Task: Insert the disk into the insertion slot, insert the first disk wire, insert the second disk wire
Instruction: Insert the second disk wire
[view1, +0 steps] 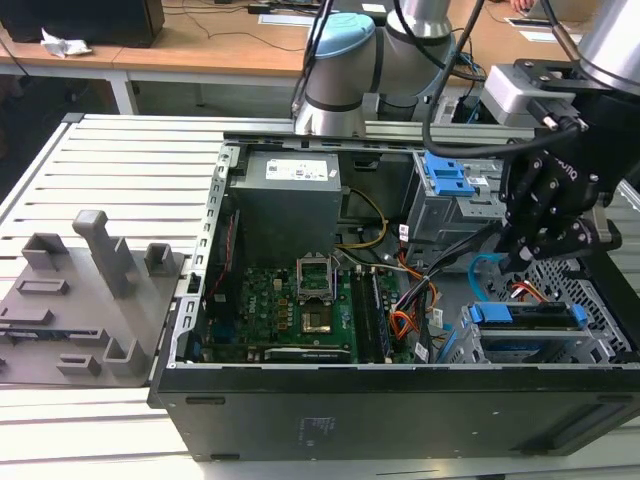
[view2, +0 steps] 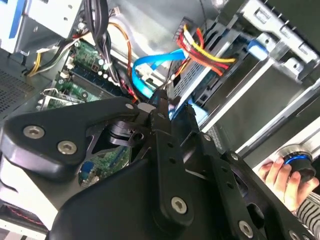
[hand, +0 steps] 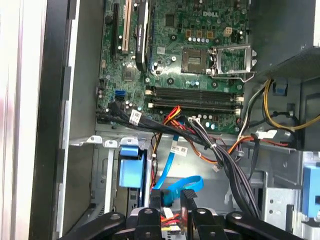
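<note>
First wrist view has the gripper (hand: 171, 195) nearest the lens, and honestly I can't tell if it's clamped on anything or loose. It sits right at the end of the second disk wire (hand: 186, 184), the light-blue flat cable, which loops just beside the disk (view1: 525, 316). The disk itself is already down in the insertion slot (view1: 603, 305), standing on edge in the perforated cage with its blue bracket showing along the top. The first disk wire (view2: 206, 50), the red/orange/yellow bundle, runs up to the disk's end in the second wrist view. I can't make out whether its plug is fully seated. Just past the disk, a black cable bundle (hand: 227, 165) and an orange flat cable (view1: 401, 322) cross toward the motherboard (view1: 285, 305), which lies further from the disk across the case floor. In the exterior view, the taller cage with the blue latch (view1: 446, 176) stands just beyond the disk. The power supply (view1: 290, 200) is well apart from the disk at the case's back corner. A grey plastic fixture tray (view1: 80, 300) sits farthest from the disk, outside the computer case (view1: 400, 410) on the slatted counter (view1: 120, 170). Second wrist view also catches a person's hand (view2: 277, 176) on a blue-ringed knob (view2: 301, 166), outside the case on the disk's side.
</note>
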